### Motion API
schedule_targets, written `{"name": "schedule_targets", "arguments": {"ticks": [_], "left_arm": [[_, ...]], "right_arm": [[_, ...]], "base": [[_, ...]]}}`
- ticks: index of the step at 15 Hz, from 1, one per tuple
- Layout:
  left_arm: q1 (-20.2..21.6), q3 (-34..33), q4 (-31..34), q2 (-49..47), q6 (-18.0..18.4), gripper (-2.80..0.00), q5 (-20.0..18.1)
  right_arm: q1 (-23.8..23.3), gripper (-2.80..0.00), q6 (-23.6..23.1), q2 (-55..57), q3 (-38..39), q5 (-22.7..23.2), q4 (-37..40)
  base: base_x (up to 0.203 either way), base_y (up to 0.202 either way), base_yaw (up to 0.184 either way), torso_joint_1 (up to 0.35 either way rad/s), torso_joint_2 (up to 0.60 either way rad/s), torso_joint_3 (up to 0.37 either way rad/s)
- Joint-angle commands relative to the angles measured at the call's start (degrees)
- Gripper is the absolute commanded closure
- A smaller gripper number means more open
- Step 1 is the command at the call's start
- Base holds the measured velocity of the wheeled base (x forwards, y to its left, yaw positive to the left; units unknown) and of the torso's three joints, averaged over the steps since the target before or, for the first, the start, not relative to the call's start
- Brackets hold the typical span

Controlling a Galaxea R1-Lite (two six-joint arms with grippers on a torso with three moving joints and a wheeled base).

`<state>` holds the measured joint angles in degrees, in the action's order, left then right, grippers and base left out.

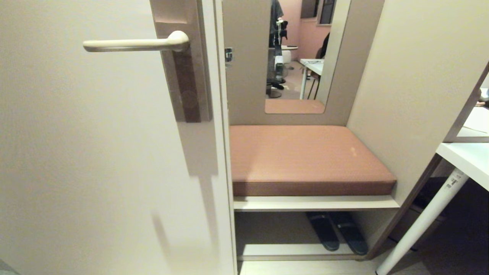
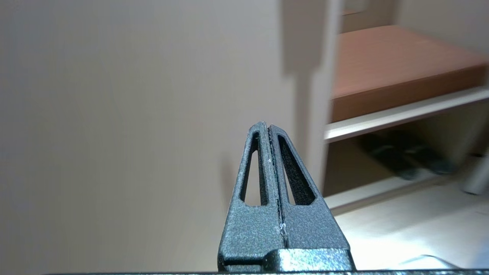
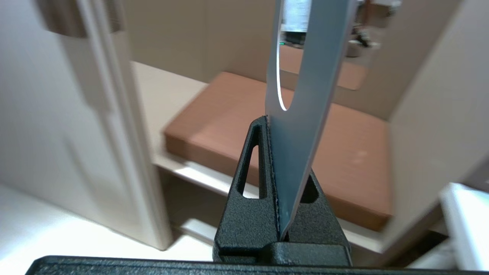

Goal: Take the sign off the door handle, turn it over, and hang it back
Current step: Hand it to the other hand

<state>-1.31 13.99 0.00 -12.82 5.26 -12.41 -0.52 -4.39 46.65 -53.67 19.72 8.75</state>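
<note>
— Looking for the sign (image 3: 305, 76)? It stands edge-on between the clenched fingers of the right tool (image 3: 269, 122), blue face showing, hole just past the fingertips, filling the centre of the right wrist view.

— And the door handle (image 1: 137, 44)?

— Upper left of the head view, bare, on its brown-grey plate (image 1: 187, 76) on the door (image 1: 95, 160).

— The left tool (image 2: 268, 128)?

— Clamped shut on nothing, lower centre of its view, facing the door.

— Beyond?

— A brown cushion (image 1: 305, 156) centre frame, slippers (image 1: 338, 231) beneath, a mirror (image 1: 301, 53) above.

Door handle (image 1: 137, 44) left of cushioned bench (image 1: 305, 156); slippers (image 1: 336, 231) beneath.
</note>
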Motion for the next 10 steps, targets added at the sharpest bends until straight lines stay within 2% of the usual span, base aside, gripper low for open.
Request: {"name": "schedule_targets", "arguments": {"ticks": [1,4,8,10], "left_arm": [[-2.2,4.9,-0.3,-9.4,-0.5,0.00,-1.8],[-8.1,11.6,-2.1,-19.1,-3.3,0.00,-5.0],[-19.8,19.3,-7.3,-30.7,-10.7,0.00,-10.6],[-25.3,20.2,-10.8,-34.8,-12.0,0.00,-11.6]], "right_arm": [[0.0,0.00,1.5,-0.3,0.1,1.7,0.0],[0.0,0.00,2.7,-0.6,1.1,5.1,0.0],[0.0,0.00,2.6,0.0,1.3,13.1,0.0],[0.0,0.00,2.6,1.2,1.3,17.9,0.0]], "base": [[0.000,0.000,0.000,0.000,0.00,0.000],[0.000,0.000,0.000,0.000,0.00,0.000],[0.000,0.000,0.000,0.000,0.00,0.000],[0.000,0.000,0.000,0.000,0.00,0.000]]}}
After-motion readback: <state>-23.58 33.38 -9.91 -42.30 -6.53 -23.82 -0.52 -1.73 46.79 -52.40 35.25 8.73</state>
